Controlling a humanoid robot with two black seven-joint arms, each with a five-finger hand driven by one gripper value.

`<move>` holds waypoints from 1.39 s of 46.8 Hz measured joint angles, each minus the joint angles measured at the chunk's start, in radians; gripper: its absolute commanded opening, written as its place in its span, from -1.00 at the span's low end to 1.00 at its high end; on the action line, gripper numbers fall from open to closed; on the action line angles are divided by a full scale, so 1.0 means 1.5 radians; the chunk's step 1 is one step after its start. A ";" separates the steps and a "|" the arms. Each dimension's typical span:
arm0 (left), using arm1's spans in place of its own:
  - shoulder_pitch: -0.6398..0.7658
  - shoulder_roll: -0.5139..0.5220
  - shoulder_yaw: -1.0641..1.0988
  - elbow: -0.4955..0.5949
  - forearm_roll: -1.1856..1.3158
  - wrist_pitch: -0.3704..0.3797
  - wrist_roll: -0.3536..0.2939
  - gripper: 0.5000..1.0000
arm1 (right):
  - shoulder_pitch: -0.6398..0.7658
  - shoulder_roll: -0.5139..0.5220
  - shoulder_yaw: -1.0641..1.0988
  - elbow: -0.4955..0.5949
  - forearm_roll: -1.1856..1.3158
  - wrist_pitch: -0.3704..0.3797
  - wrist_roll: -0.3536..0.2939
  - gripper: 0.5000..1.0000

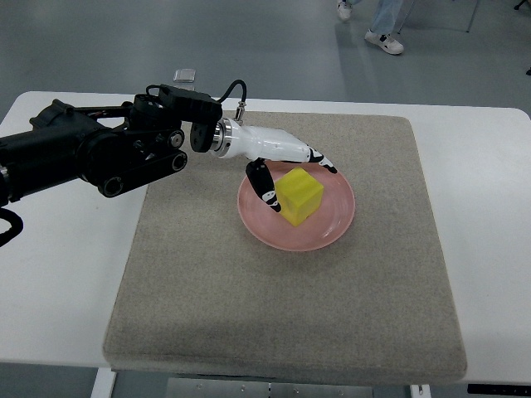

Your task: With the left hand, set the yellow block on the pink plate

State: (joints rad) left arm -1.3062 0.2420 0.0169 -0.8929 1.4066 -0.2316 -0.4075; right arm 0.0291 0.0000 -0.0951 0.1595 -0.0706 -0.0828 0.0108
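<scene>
The yellow block (pixel 299 194) sits on the pink plate (pixel 325 232), about at the plate's middle, on the grey mat. My left hand (pixel 299 183), white with black fingertips, reaches in from the black arm at the left and hovers around the block. Its thumb (pixel 264 187) hangs down close to the block's left side. The other fingers (pixel 320 160) stretch out straight past the block's far side, with a sliver of plate showing between them and the block. The hand looks open and is not clamping the block. No right arm shows.
A grey mat (pixel 207 298) covers most of the white table (pixel 58 274). The bulky black left arm (pixel 91 153) lies over the table's left rear. A person's feet (pixel 384 40) stand on the floor beyond the table.
</scene>
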 measured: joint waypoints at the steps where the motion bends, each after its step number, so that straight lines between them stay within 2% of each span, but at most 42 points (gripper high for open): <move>1: 0.000 0.003 0.000 0.000 0.000 0.000 -0.001 0.92 | 0.000 0.000 0.000 0.000 0.000 0.000 0.000 0.69; 8: -0.006 0.028 -0.002 0.010 -0.002 0.000 -0.002 0.92 | 0.000 0.000 0.000 0.000 0.000 0.000 0.000 0.69; 20: -0.005 0.057 -0.002 0.076 -0.004 0.000 -0.001 0.92 | 0.000 0.000 0.000 0.000 0.000 0.000 0.000 0.69; 33: 0.003 0.051 -0.013 0.222 -0.075 0.010 -0.001 0.92 | 0.000 0.000 0.000 0.000 0.000 0.000 0.000 0.69; 47: 0.036 0.047 -0.012 0.348 -0.129 0.074 0.000 0.90 | 0.000 0.000 0.000 0.000 0.000 0.000 0.000 0.69; 60: 0.065 0.047 -0.013 0.407 -0.186 0.149 0.002 0.91 | 0.000 0.000 0.000 0.000 0.000 0.000 0.000 0.69; 65: 0.077 0.047 -0.013 0.409 -0.240 0.181 0.002 0.91 | 0.000 0.000 0.000 0.000 0.000 0.000 0.000 0.69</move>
State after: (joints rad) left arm -1.1907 0.3129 -0.0021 -0.2794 1.0460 0.0396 -0.4049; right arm 0.0291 0.0000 -0.0951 0.1595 -0.0706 -0.0828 0.0107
